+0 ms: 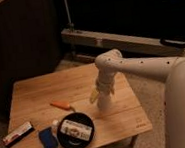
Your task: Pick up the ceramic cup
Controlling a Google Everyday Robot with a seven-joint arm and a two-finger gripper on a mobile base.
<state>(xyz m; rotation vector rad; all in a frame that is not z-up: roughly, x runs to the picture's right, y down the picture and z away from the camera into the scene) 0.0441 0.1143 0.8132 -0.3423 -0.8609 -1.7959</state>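
Note:
The ceramic cup (105, 104) is a small plain white tapered cup standing on the wooden table (47, 88), right of centre. My gripper (100, 94) points straight down from the white arm (135, 66) and sits directly on top of the cup, hiding its rim. The cup's base rests on the table top.
A round black bowl (88, 135) with a white packet in it stands at the front, left of the cup. An orange item (61, 106), a small white bottle (54, 125), a blue object (47, 139) and a dark wrapped bar (18, 133) lie to the left. The table's right edge is near the cup.

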